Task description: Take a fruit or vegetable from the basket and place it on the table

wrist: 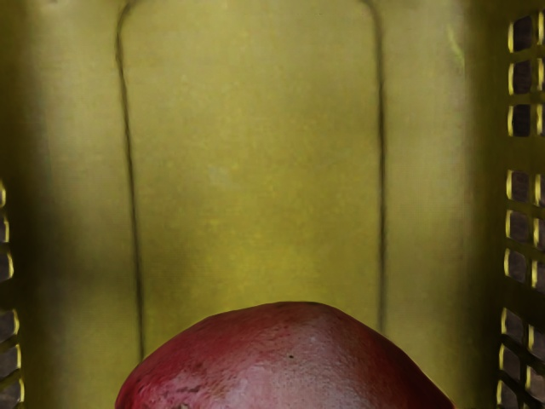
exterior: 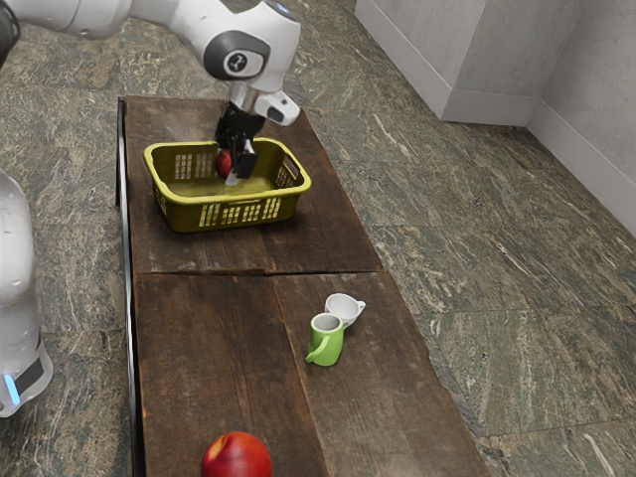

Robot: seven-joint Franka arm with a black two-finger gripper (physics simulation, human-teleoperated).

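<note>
A likely mango (wrist: 285,362) at the jaws, inside the yellow basket (exterior: 179,213)
Reaching this low suits lifting it out; whether it is gripped, I cannot tell.

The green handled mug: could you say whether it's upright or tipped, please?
Upright: the green mug stands with its rim facing up.

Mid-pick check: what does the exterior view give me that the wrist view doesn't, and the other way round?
Exterior view: the arm with its tool lowered into the basket, and farther along the table a green mug, a white cup and a red-and-yellow fruit.

Wrist view: the dark line running along the basket's floor, and a close look at the mottled skin of the dark red item at the tool.

Both: the basket with its slotted walls, and that dark red item.
</note>
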